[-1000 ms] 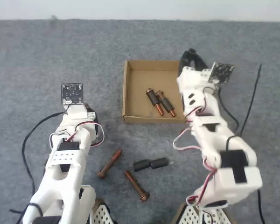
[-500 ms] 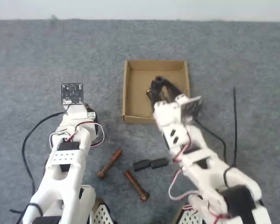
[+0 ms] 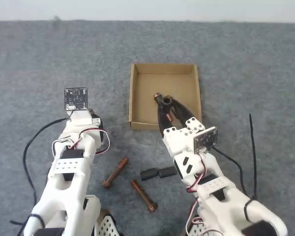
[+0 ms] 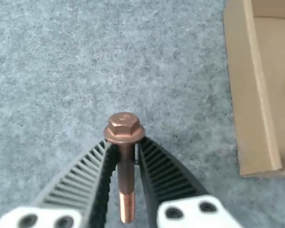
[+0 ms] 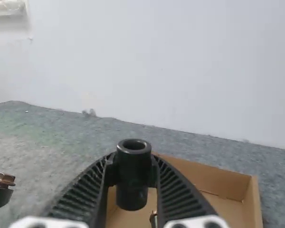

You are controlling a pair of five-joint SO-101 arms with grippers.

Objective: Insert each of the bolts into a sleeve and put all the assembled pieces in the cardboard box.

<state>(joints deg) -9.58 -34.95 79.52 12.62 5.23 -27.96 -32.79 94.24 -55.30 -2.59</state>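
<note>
Your left hand (image 4: pixel 125 143) is clamped on a copper-coloured hex-head bolt (image 4: pixel 125 171). It grips the shank just under the head, which pokes out past the fingertips. It hangs over the grey carpeted desk (image 4: pixel 61 57), with the open brown cardboard box (image 4: pixel 249 95) nearby, toward the other arm. Your right hand (image 5: pixel 132 164) pinches a short black tubular sleeve (image 5: pixel 132 178) between its ribbed fingers, with the bore facing up. Seen from above, that hand sits over the near part of the box and covers most of what lies inside; a bit of copper shows beside it. On the desk between your two arms lie a loose copper bolt (image 3: pixel 115 172), a second loose bolt (image 3: pixel 144 195) and two black sleeves (image 3: pixel 148 173) end to end
</note>
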